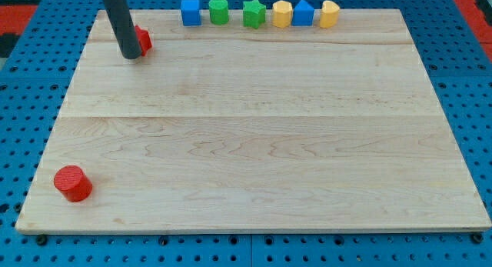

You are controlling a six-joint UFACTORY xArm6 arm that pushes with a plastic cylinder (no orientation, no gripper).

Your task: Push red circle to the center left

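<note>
The red circle (72, 182) is a short red cylinder near the board's bottom left corner. My rod comes down from the view's top left, and my tip (131, 56) rests on the board near the top left corner, far above the red circle. A second red block (143, 40) sits just right of the rod and is partly hidden behind it; its shape cannot be made out.
A row of blocks lines the board's top edge: blue cube (191, 11), green cylinder (219, 11), green star-like block (254, 14), yellow block (282, 14), blue block (304, 13), yellow block (329, 14). The wooden board (254, 128) lies on a blue pegboard.
</note>
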